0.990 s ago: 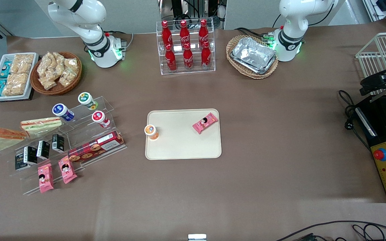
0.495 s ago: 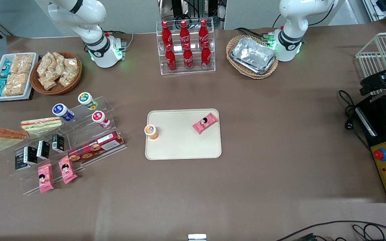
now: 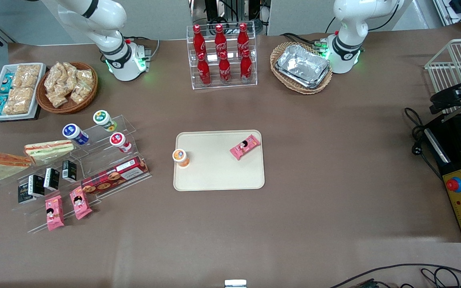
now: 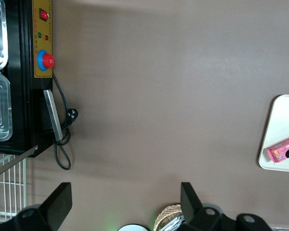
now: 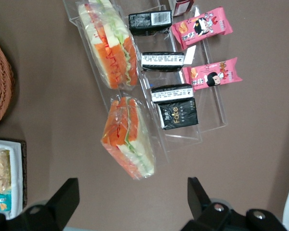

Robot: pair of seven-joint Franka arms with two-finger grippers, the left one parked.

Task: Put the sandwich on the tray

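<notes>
Hovering above the sandwich (image 5: 127, 136), the tool (image 5: 130, 204) has its fingers (image 5: 62, 199) spread wide and holds nothing. That sandwich lies toward the working arm's end of the desk, just beside a second sandwich (image 5: 110, 44) on the clear display steps (image 5: 209, 103) with black packets (image 5: 177, 114). Well apart, the tray (image 3: 214, 176) at mid-desk carries an orange cup (image 3: 181, 157) and a pink snack (image 3: 245, 146).

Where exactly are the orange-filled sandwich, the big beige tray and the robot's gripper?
sandwich (image 5: 127, 137): right wrist view, on its wrapped orange face.
tray (image 3: 214, 172): front view, on its bare middle.
gripper (image 5: 132, 202): right wrist view, midway between its spread fingers, above the sandwich.
</notes>
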